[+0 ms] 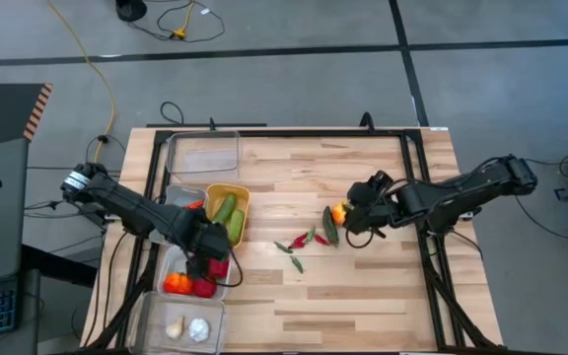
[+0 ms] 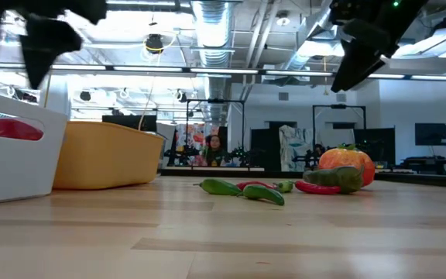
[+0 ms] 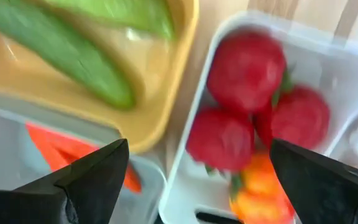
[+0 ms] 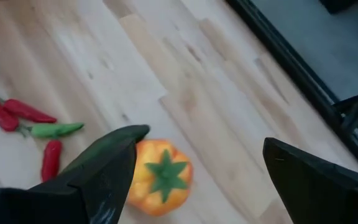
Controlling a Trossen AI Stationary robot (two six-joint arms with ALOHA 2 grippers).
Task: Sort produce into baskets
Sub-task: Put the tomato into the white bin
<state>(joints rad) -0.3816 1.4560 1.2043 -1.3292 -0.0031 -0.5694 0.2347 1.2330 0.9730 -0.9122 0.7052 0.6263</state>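
My left pincer (image 1: 208, 264), spread wide, hangs over three glossy round tomatoes (image 3: 247, 68) in the white tray (image 3: 185, 180), lower left.

My right pincer (image 4: 197, 180), also wide, hangs well above a ribbed orange pepper (image 4: 160, 174) on pale wood.

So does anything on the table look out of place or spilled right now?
Nothing spilled or damaged. The only strays are unsorted produce on the bare wood: a cucumber, several small chillies and an orange pepper below the open right pincer. The yellow tray sits slightly askew.

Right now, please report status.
Left gripper open above white basket of tomatoes. Right gripper open over pepper. Nothing blocking.
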